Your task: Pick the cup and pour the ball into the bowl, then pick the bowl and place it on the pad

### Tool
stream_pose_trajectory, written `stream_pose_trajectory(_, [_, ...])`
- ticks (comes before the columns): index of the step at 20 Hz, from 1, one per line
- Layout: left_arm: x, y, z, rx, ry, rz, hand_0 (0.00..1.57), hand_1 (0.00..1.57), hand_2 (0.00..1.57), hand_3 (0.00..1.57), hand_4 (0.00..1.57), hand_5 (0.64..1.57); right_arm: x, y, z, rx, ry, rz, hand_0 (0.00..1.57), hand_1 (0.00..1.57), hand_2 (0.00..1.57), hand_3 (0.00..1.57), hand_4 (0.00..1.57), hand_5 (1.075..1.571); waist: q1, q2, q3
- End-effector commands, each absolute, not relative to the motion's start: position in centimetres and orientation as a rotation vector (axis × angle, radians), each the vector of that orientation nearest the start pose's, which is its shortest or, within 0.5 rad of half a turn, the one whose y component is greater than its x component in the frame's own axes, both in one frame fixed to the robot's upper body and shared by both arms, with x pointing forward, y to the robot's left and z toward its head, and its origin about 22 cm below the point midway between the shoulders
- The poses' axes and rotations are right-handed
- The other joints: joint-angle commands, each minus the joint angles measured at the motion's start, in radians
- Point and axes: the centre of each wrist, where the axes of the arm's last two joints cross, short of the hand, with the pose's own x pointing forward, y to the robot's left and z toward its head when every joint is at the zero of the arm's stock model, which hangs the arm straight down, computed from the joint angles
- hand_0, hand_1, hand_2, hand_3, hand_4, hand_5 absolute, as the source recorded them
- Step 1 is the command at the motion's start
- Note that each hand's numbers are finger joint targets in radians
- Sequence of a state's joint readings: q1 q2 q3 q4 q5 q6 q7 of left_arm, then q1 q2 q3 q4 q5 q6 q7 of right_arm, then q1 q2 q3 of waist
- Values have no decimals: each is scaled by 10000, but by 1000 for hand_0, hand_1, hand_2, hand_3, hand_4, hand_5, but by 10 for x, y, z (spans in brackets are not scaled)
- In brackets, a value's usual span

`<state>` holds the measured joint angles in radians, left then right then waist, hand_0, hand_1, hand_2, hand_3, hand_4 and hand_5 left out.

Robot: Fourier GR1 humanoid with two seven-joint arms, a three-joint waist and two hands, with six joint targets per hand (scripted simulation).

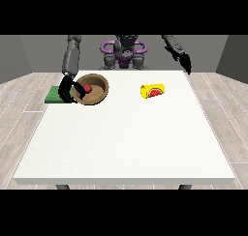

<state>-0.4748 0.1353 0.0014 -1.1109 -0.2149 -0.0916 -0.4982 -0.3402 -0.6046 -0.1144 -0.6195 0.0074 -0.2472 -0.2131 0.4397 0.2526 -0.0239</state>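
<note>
Bowl (92, 89): brown, wooden-looking, on the table's far left part; tipped so its opening faces the camera and slightly up, its left rim beside the pad.
Ball (87, 88): red, inside the bowl, left of its centre.
Hand at the view's left (66, 91): black, at the bowl's left rim; fingers curl round the rim, clamped on the bowl. Its grey arm comes down from the shoulder above.
Pad (54, 95): green, flat, at the table's left edge; partly hidden behind that hand. Cannot tell whether the bowl's base rests on it.
Cup (153, 91): yellow, lying on its side, well apart to the right of the bowl; long axis runs roughly left to right, the red-and-green picture on its side towards the camera.
Hand at the view's right (186, 63): raised above the table's far right corner, touching nothing; fingers hang down straight, apart from any object.
Table (126, 148): white, large; near half bare.
</note>
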Motion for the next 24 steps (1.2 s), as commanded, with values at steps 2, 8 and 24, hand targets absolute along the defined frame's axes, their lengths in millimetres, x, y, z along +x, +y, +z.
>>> stream_pose_trajectory(2, [340, 239, -13, 122, -19081, -4519, 0, 0, 0, 0, 0, 726, 274, -493, 35, -9391, -9623, 3080, 1571, 1571, 1571, 1571, 1308, 1554, -690, -1079, 139])
stream_pose_trajectory(8, [327, 246, -43, 835, -18178, -3468, 0, 0, 0, 0, 0, 732, 304, -496, 133, -10521, -9174, 5838, 1571, 1571, 1571, 1571, 1571, 1554, -1729, -1861, 195])
stream_pose_trajectory(24, [306, 408, 0, 2607, -21202, -1413, 0, 0, 0, 0, 772, 1193, 306, -509, 122, -11064, -11612, 4105, 1571, 1571, 1571, 1571, 1424, 1564, -2600, 891, 254])
